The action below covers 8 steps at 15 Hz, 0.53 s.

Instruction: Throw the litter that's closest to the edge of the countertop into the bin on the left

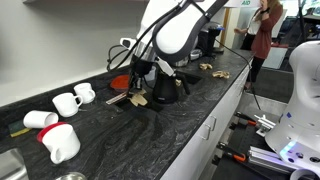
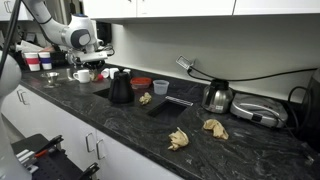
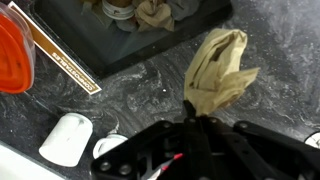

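My gripper (image 3: 192, 112) is shut on a crumpled brown paper (image 3: 215, 65) and holds it above the dark countertop (image 3: 150, 90). In both exterior views the gripper (image 1: 138, 75) (image 2: 100, 68) hangs beside a black kettle (image 1: 165, 88) (image 2: 120, 88). Two more crumpled papers (image 2: 178, 138) (image 2: 214, 127) lie further along the countertop; the first is nearer its front edge. Another crumpled paper (image 2: 146, 98) (image 1: 137, 98) lies by a rectangular bin opening in the countertop. I can make out the held paper in the first exterior view.
White mugs (image 1: 68, 102) (image 2: 82, 75) (image 3: 65, 140) stand close to the gripper. A red bowl (image 2: 143, 83), a kettle (image 2: 218, 95) and a grill (image 2: 258, 112) stand along the wall. An orange lid (image 3: 15, 50) shows in the wrist view. A person (image 1: 262, 30) stands at the far end.
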{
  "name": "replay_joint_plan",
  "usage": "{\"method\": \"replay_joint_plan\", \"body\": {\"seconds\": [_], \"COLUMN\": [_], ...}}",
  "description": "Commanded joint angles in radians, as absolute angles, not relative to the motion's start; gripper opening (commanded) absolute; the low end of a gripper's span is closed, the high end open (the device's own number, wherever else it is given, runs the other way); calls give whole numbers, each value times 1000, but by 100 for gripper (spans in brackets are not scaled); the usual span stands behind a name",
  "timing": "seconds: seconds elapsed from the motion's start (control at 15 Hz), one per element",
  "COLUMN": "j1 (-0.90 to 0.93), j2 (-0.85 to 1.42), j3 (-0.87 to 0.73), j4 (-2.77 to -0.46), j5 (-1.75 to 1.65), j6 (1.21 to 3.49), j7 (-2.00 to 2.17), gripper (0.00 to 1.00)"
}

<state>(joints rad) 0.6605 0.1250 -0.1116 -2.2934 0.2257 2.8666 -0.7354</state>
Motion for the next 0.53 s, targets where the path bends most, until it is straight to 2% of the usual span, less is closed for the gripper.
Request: {"method": "replay_joint_plan", "body": {"seconds": [0.0,0.07,0.4,0.47], "j1": [634,479,308,285], "j2": [223,243,346,364], "j3": [-114,24,153,171], "j4": [-2217,-2206,-2149,-2139], "j5": [240,153,1,-16], "j6": [2869,2872,2859,2849], "j7": [-782,-724,-660,-638], "gripper": [0,0,0,5]}}
